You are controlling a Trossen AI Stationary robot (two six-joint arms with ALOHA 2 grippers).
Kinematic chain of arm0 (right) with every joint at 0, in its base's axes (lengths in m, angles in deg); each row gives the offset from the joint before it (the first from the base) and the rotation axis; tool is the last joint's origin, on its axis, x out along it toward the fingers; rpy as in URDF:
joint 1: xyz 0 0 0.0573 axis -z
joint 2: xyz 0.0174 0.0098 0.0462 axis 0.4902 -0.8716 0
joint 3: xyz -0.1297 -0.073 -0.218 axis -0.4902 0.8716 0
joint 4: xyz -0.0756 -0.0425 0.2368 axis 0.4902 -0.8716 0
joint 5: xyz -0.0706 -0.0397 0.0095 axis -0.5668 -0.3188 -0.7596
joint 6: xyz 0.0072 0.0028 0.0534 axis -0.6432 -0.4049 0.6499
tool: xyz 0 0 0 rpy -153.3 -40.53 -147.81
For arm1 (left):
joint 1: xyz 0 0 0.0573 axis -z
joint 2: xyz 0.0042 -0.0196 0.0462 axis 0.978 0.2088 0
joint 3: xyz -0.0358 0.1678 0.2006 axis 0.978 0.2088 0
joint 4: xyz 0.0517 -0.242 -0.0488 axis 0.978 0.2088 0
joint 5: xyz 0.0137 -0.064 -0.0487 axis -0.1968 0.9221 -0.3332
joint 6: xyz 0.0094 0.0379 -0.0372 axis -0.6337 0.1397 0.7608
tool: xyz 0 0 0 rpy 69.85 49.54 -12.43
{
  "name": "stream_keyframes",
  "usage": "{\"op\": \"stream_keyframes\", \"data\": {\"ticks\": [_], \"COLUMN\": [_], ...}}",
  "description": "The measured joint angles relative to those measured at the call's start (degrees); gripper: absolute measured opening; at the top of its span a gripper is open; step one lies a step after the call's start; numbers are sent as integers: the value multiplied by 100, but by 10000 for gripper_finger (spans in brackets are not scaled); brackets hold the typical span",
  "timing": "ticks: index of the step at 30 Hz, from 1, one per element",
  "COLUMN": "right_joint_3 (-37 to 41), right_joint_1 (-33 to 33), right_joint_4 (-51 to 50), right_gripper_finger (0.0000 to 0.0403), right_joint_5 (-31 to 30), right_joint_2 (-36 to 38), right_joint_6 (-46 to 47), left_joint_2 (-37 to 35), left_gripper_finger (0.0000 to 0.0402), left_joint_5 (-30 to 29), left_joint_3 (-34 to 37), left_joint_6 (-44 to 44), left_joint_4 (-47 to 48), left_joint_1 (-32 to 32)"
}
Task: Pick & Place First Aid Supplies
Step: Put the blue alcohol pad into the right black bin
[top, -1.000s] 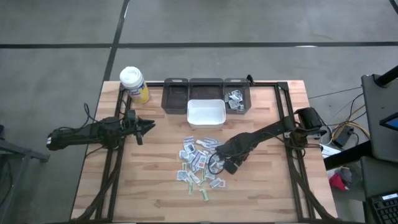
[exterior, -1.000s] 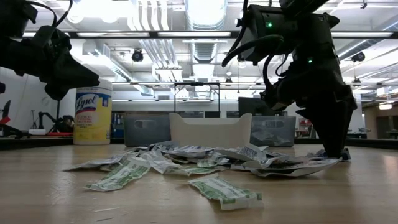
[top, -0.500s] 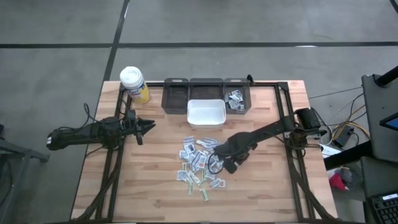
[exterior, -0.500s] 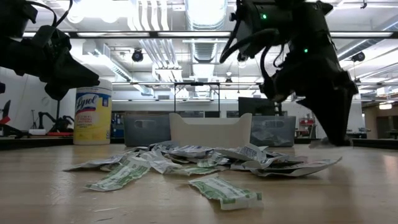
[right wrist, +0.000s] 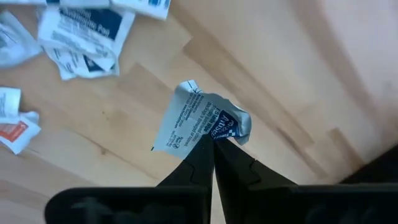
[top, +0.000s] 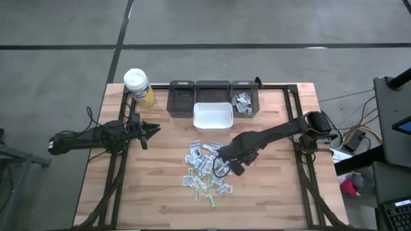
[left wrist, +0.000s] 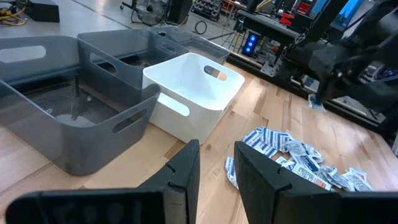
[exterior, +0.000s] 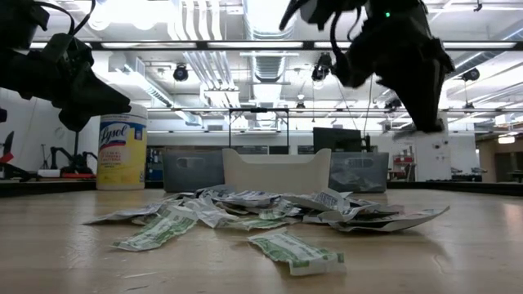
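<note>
Right gripper point(right wrist: 212, 142) has a crumpled white-and-blue packet point(right wrist: 202, 118) pinched at its fingertips, jaws fully together on one edge, lifted clear above the pile of first aid supplies point(top: 204, 168); doing this well likely means carrying it level and slowly to the bins behind the white tray point(top: 213, 116), since the grip is only on a corner and could slip. Left gripper point(top: 151, 130) hovers well left of the pile, fingers point(left wrist: 185, 177) slightly apart, holding nothing
</note>
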Motion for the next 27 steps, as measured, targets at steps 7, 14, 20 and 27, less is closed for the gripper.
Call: {"op": "stream_keyframes", "data": {"ticks": [7, 14, 20, 27], "right_joint_3": [-815, -1258, -1274, -1267], "right_joint_1": [34, 430, 1130, 2453], "right_joint_4": [-959, -1344, -1273, -602], "right_gripper_finger": [8, 8, 8, 8], "right_joint_5": [-986, -2234, -3256, -3537], "right_joint_2": [20, 324, 768, 970], "right_joint_6": [10, -2, -215, -1019], "left_joint_2": [0, 0, 0, 0], "left_gripper_finger": [94, 94, 94, 94], "left_joint_5": [-2, 0, 0, 0], "left_joint_3": [0, -2, -2, -1], "left_joint_6": [0, 0, 0, 0], "left_joint_4": [0, 0, 0, 0], "left_joint_1": [0, 2, 0, 1]}}
